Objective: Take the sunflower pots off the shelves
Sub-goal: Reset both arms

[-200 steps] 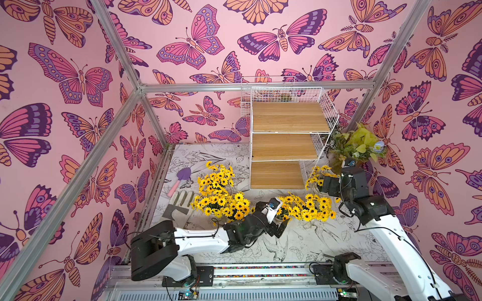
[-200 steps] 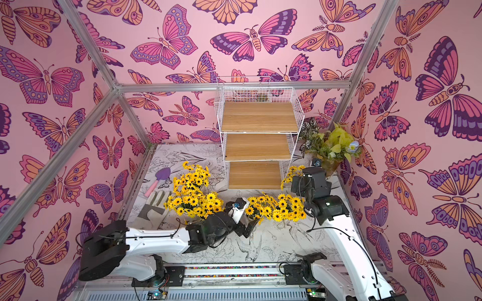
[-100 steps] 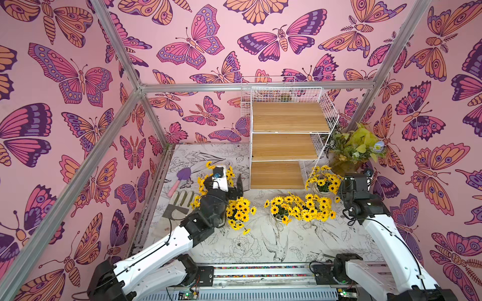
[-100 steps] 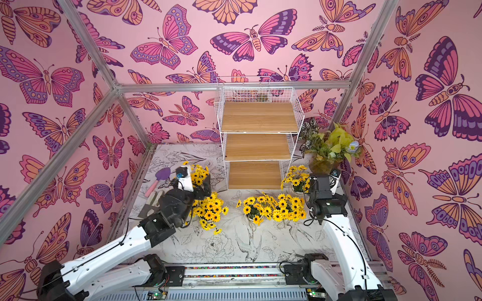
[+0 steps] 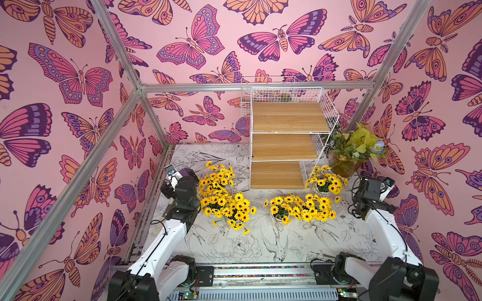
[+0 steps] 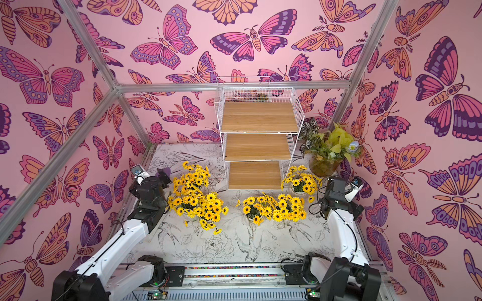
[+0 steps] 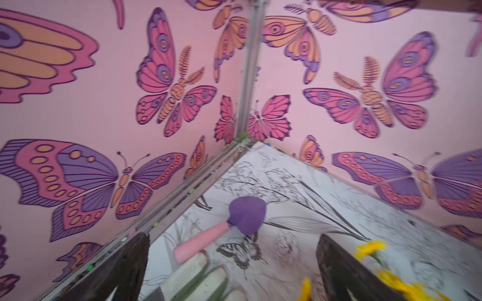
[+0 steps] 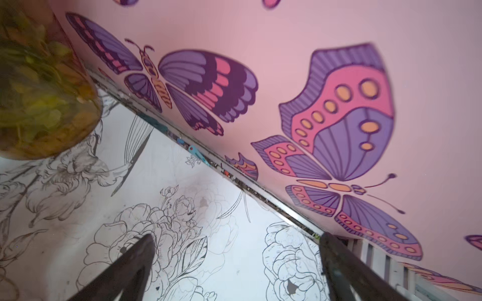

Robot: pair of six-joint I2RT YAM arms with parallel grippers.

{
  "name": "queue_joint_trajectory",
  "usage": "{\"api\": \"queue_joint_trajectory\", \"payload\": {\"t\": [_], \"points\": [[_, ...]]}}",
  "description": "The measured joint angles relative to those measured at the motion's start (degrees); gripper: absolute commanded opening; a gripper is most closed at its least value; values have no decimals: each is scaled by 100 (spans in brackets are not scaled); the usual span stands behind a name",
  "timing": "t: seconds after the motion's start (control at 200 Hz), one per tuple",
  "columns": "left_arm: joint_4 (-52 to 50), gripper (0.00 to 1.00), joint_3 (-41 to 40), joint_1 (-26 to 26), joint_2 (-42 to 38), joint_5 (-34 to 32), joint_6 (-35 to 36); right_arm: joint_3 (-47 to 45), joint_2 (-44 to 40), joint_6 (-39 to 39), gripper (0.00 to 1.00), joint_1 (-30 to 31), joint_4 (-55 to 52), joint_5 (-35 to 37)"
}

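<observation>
Left tool (image 7: 232,235): jaws apart, holding nothing, out left-front of the shelves (image 5: 284,148), over a purple trowel (image 7: 246,219) by the wall. Right tool (image 8: 236,235): jaws apart, also empty, right-front of the shelves. The sunflower pots (image 5: 323,182) are all down on the surface (image 5: 234,247) in front of the shelves: a clump left-front, more bunches straight ahead of the bottom board, one just off the right-front corner. Blooms overlap, so no firm count. All three boards read bare in both top views. The brownish foliage pot (image 5: 344,166) stands right of the shelves and is not part of the job. My read: unloading looks done. One caveat is a small yellowish patch behind the top grid, too small to tell.
</observation>
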Motion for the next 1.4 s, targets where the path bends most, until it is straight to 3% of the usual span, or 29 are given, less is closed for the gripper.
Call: {"api": "queue_joint_trajectory", "payload": {"t": [0.125,0.446,0.646,0.846,1.207,1.397], "points": [[275,100,-125,417,743,216,109,-221,129,-98,98,-4,352,-553],[1814,99,-977,459,2291,1438,811,-852,120,-286,99,13,1624,-1690],[2319,99,-949,461,2457,2304,1182,-1788,2,-470,99,101,2944,-2564],[3246,99,-1237,459,2726,2887,1460,-2337,7,-623,99,404,4205,-2988],[3515,99,-1283,459,2774,3182,1589,-2448,979,-1134,99,1294,6124,-2946],[3576,99,-1285,459,2778,3180,1591,-2448,1628,-1307,99,1408,6835,-2918]]}}
